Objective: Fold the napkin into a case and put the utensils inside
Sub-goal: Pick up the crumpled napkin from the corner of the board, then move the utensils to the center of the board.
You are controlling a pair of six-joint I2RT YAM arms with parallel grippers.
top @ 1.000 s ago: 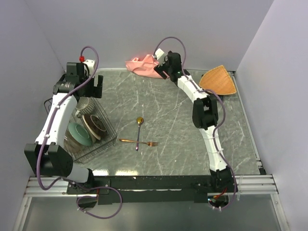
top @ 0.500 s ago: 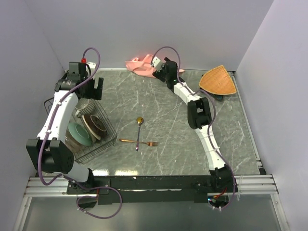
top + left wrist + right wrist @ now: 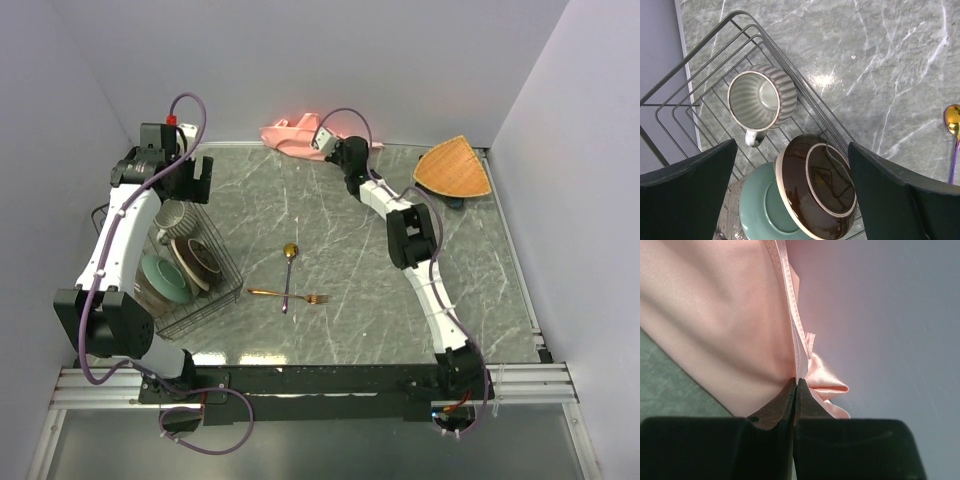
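The salmon-pink napkin lies crumpled against the back wall. My right gripper reaches to its right end and is shut on the cloth; in the right wrist view the tips pinch the hemmed edge of the napkin. The gold spoon and the gold fork lie crossed at mid-table, apart from both arms. The spoon's bowl shows at the right edge of the left wrist view. My left gripper hangs open above the rack, its fingers wide apart with nothing between them.
A black wire rack at the left holds a ribbed mug, a brown bowl and a teal plate. An orange-tan fan-shaped mat lies at the back right corner.
My right arm moved lower and its gripper went from open to shut on the napkin's edge. The left arm barely shifted.
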